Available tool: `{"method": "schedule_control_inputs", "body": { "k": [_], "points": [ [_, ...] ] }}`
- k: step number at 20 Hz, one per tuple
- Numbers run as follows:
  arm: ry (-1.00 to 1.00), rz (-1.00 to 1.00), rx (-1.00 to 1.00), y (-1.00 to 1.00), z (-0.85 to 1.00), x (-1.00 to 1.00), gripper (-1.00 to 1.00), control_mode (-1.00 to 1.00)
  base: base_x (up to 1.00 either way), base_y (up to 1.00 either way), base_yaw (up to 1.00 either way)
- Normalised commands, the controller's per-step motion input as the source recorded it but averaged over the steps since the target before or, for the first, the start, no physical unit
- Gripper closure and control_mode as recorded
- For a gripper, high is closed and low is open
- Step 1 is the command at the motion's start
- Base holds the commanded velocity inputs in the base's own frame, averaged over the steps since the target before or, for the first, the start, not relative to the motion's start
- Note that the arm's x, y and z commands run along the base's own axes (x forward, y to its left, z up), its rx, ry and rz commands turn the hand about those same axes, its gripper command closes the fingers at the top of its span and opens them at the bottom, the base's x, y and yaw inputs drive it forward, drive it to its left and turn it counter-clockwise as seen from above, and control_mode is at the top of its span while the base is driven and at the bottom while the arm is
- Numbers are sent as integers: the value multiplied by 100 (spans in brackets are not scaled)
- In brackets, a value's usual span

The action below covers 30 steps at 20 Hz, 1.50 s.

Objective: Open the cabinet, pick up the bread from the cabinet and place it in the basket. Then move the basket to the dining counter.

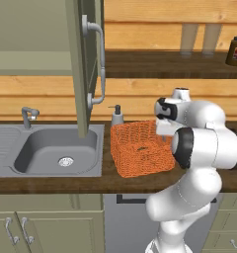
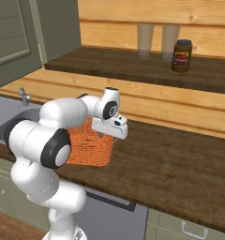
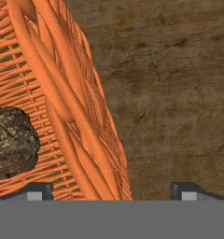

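We hold the gripper (image 3: 112, 193) with jaws spread wide and empty astride the right wall of the basket (image 1: 140, 150), one tip inside and one outside, apparently to clamp that rim for carrying, while the bread (image 3: 11, 142) lies on the basket floor.

Grey sink (image 1: 56, 148) set in dark wood worktop (image 2: 180, 164), silver tap (image 1: 27, 116) behind its left corner. Grey soap dispenser (image 1: 116, 116) stands just right of sink, near wall. Dark jar with red label (image 2: 181, 56) upright on wooden shelf (image 2: 133, 65); two pale glasses (image 2: 154, 40) beside it. Low green cupboards (image 1: 21, 227) below.
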Motion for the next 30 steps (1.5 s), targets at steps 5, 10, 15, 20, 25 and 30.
{"method": "schedule_control_inputs", "body": {
  "k": [5,10,15,20,25,30],
  "points": [
    [0,3,1,5,-30,-34,-100,-100,0,0,0],
    [-1,2,0,3,-22,-61,-100,-100,0,0,0],
    [2,0,0,15,-20,-15,-100,-100,0,0,0],
    [11,0,0,34,-32,0,100,-100,0,0,0],
    [1,0,0,13,-7,-2,100,-100,0,0,0],
    [-13,-17,1,-1,51,-70,100,-100,0,0,0]
  ]
}}
